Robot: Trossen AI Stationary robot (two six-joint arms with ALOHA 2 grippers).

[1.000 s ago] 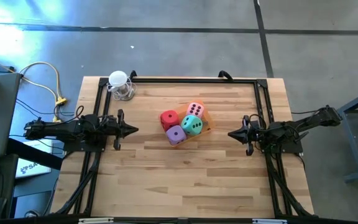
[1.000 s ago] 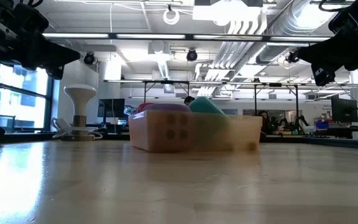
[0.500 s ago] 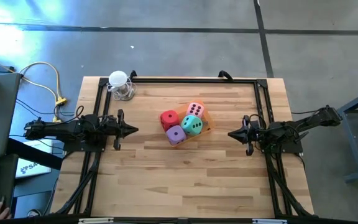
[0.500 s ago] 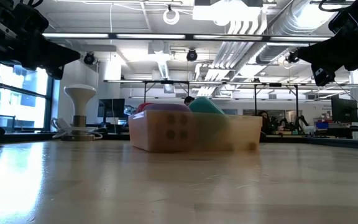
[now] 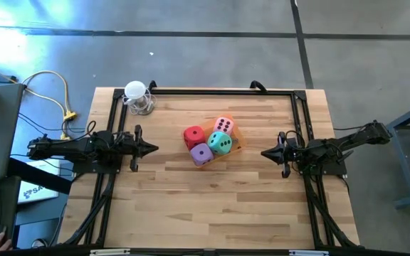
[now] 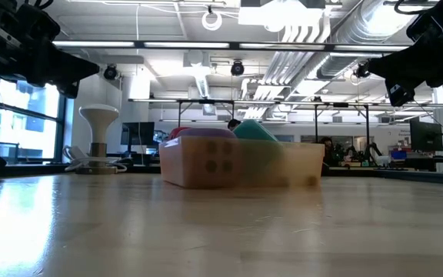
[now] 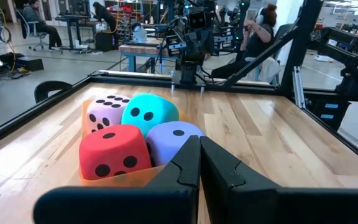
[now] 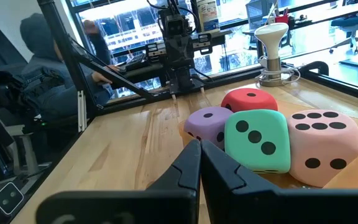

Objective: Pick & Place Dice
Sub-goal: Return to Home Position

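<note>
Since both dark arms sit parked at opposite edges of the wooden tabletop (image 5: 191, 192), I judge the job done. The left gripper (image 5: 154, 148) and right gripper (image 5: 264, 152) point inward, jaws clenched on nothing. Between them, four soft-looking, rounded, dark-pipped cubes, the red die (image 5: 194, 136), purple die (image 5: 202, 153), teal die (image 5: 220, 143) and pink die (image 5: 223, 126), crowd together in a shallow translucent orange bin (image 6: 298, 163).

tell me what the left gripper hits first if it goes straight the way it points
Probably the purple die: the left gripper has it dead ahead in its wrist view, the red die close beside. Height is unclear, so it might pass over.
</note>
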